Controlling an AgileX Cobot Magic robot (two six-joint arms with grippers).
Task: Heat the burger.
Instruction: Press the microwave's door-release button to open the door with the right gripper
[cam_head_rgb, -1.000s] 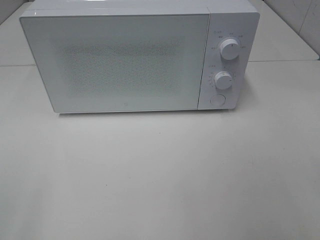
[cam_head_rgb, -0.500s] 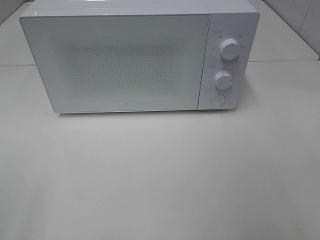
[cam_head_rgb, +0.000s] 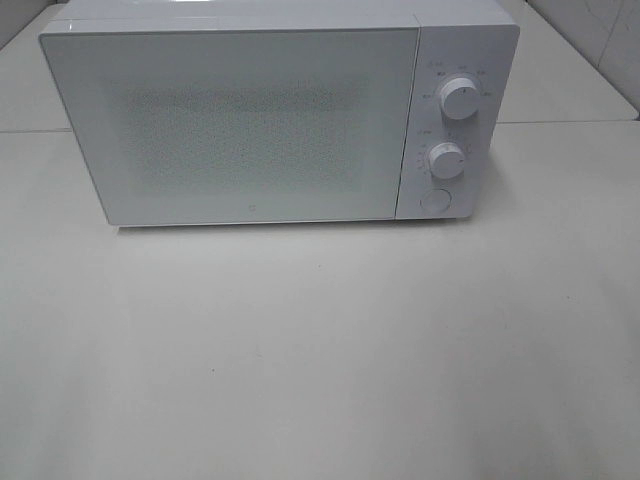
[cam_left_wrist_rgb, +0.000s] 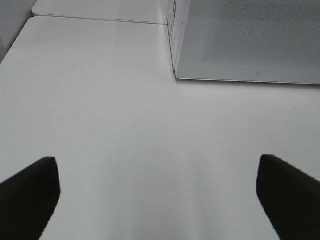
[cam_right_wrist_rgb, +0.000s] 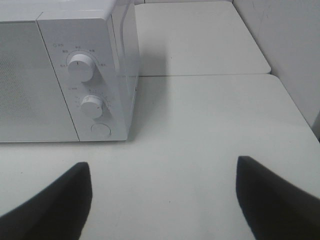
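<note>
The burger shows in none of the views. A white microwave (cam_head_rgb: 250, 110) stands at the back of the table with its door (cam_head_rgb: 240, 125) closed; the frosted door hides what is inside. Neither arm appears in the exterior high view. My left gripper (cam_left_wrist_rgb: 157, 200) hangs open over bare table in front of the microwave's left corner (cam_left_wrist_rgb: 175, 75), nothing between its dark fingers (cam_left_wrist_rgb: 30, 192). My right gripper (cam_right_wrist_rgb: 162, 200) is open too, empty, facing the microwave's control panel (cam_right_wrist_rgb: 82, 85) from the right front.
The control panel carries two round knobs (cam_head_rgb: 459, 98) (cam_head_rgb: 446, 160) and a round button (cam_head_rgb: 435, 199). The white table (cam_head_rgb: 320, 350) has a seam behind the microwave. A tiled wall (cam_right_wrist_rgb: 285, 45) rises on the right.
</note>
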